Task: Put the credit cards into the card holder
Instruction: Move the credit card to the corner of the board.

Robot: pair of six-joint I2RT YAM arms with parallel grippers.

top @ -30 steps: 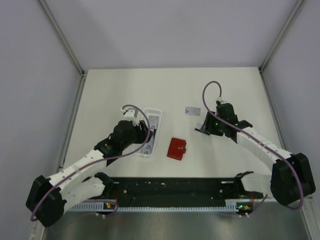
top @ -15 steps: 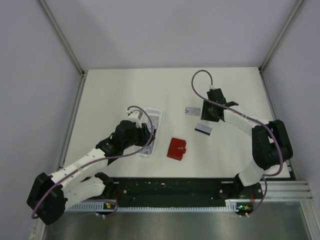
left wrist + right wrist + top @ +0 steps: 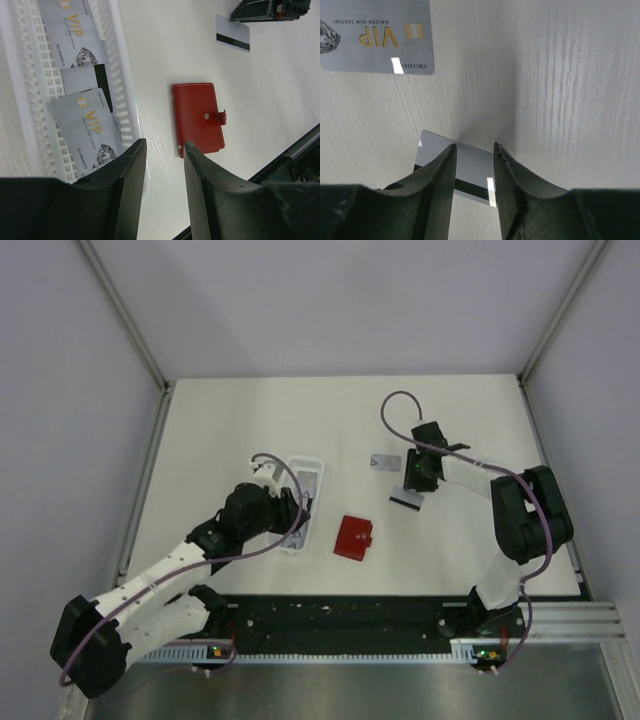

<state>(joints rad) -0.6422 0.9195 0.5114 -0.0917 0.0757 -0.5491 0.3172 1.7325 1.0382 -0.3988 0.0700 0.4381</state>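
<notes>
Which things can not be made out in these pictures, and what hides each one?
Card holder pockets: it lies closed, top and left wrist views.
Count of credit cards in the white tray: left wrist view, top edge cuts it and the left gripper covers its near end.
Striped card: right wrist view, the right gripper hides its near edge, so contact is unclear.

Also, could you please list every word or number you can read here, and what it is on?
"VIP": grey card on the table, right wrist view.
"MALSON NEW CENTURY": same card.
"CHLITINA": same card.
"VIP": upper card and lower card in the white tray.
"NO" plus digits on both: digits too small to read.
No text: red wallet, striped card.
</notes>
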